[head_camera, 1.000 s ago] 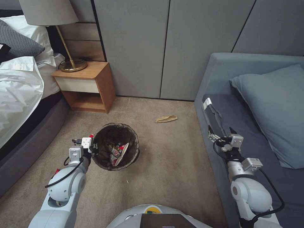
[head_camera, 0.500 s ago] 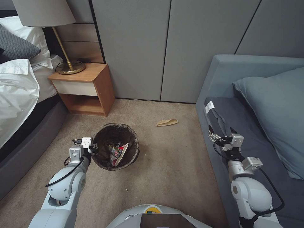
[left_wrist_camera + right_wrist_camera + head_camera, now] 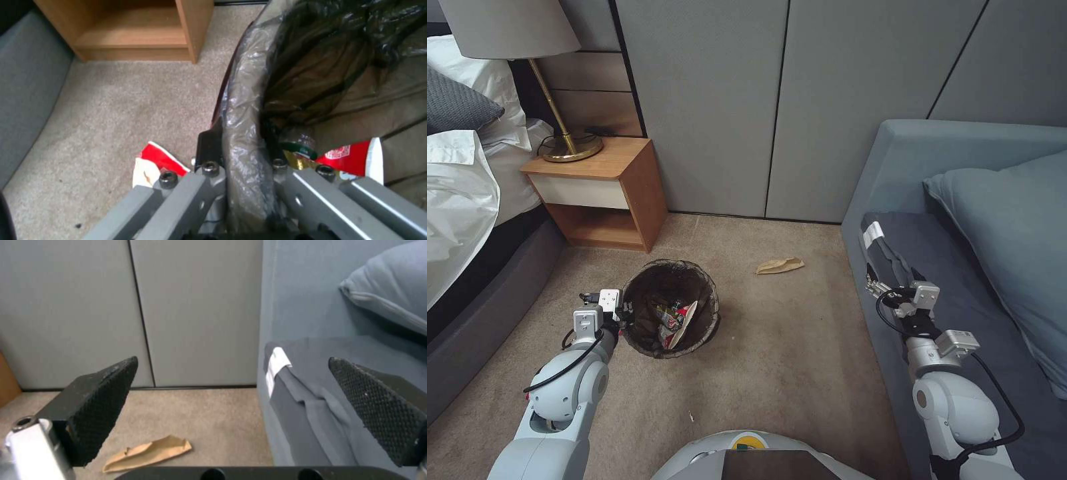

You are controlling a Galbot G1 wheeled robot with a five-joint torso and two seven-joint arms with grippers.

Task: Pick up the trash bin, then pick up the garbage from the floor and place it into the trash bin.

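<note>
The trash bin point(image 3: 670, 308), lined with a dark bag, sits left of centre over the carpet with red-and-white cups point(image 3: 675, 319) and wrappers inside. My left gripper point(image 3: 624, 312) is shut on its near-left rim; in the left wrist view the fingers point(image 3: 209, 153) pinch the bagged rim point(image 3: 242, 133). A tan paper scrap of garbage point(image 3: 780, 265) lies on the carpet farther ahead, right of the bin, also seen as the scrap point(image 3: 149, 453) in the right wrist view. My right gripper point(image 3: 892, 275) hangs open over the sofa's front edge, with nothing between its pads point(image 3: 102, 406).
A wooden nightstand point(image 3: 602, 193) with a lamp point(image 3: 564, 143) stands at the back left beside the bed point(image 3: 454, 220). A blue-grey sofa point(image 3: 960, 267) with a cushion and dark cloth lines the right side. Grey wall panels close the back. Open carpet point(image 3: 787, 347) lies between bin and sofa.
The whole picture has shifted, so the camera moved: nightstand and bed slid left, the sofa and scrap sit slightly lower. Both arms and the held bin keep their pose.
</note>
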